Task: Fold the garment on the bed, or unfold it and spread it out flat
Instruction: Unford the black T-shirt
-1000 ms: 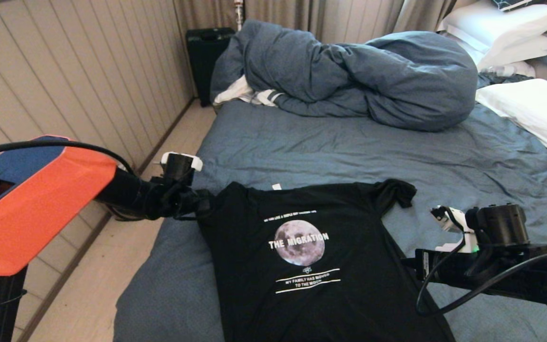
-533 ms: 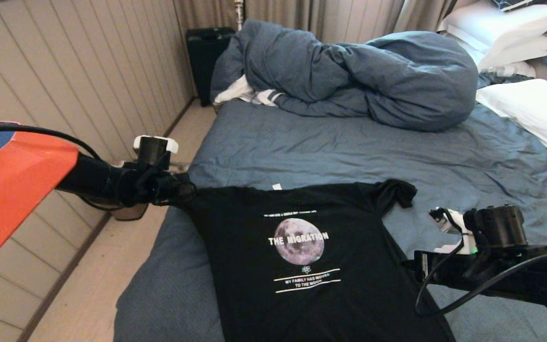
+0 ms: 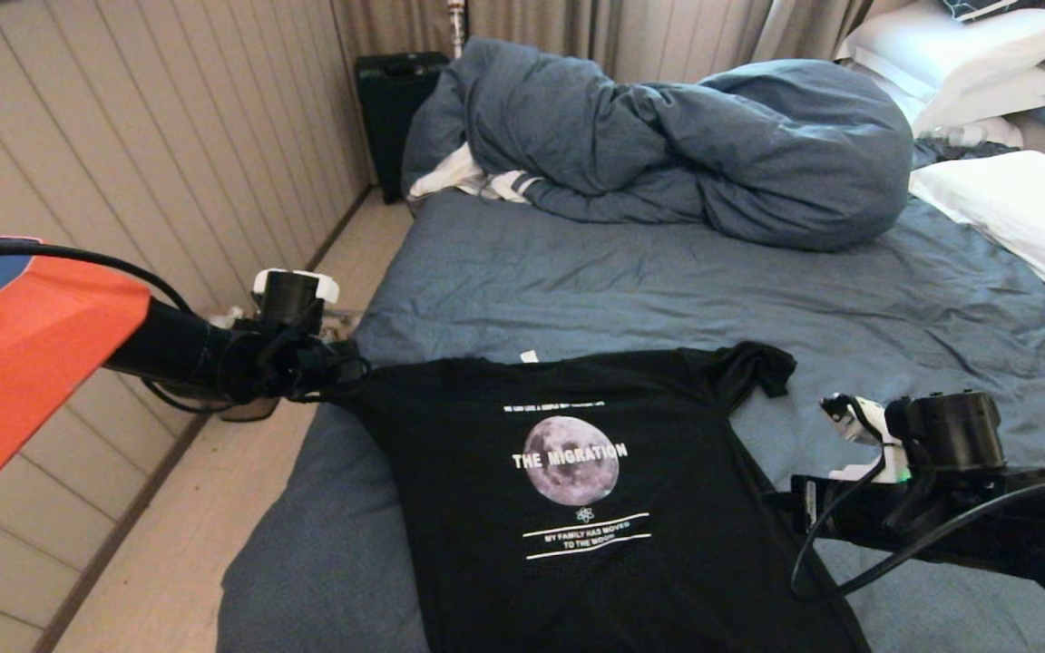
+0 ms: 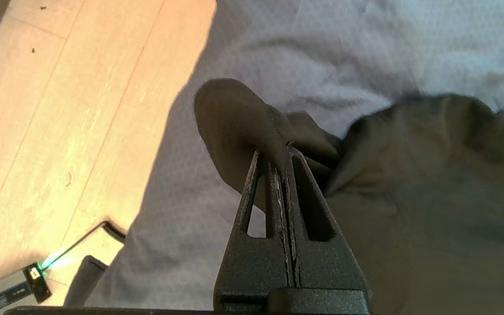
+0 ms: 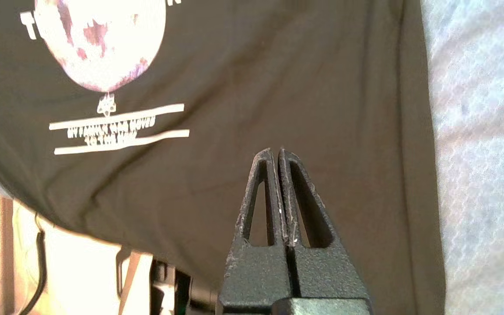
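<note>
Already the biggest shift is in the garment (image 3: 577, 490) itself: it lies print-up on the near part of the bed (image 3: 668, 281), hem hanging over the near edge, and compared with a second ago its left sleeve has been drawn outward toward the bed's left edge, so the shoulder line now runs wide and nearly straight; you can read that as the spread-flat branch of the task well advanced on that side; the bunched duvet (image 3: 668, 136) and the pillows (image 3: 1012, 199) at the far end have not moved. Next, your left gripper (image 4: 280, 151) has travelled out to the left with that sleeve and sits at the bed's left edge, fingers clamped tight on a fold of black sleeve cloth, as the left wrist view shows plainly. Your right gripper (image 5: 276, 153) has scarcely stirred; it sits over the shirt's right flank below the print, fingers pressed together with nothing visibly pinched between them; whether the tips touch the cloth you cannot tell. Smallest of all, the right sleeve (image 3: 758, 367) stays crumpled and curled up on itself near the shoulder; that looks like the remaining work.
</note>
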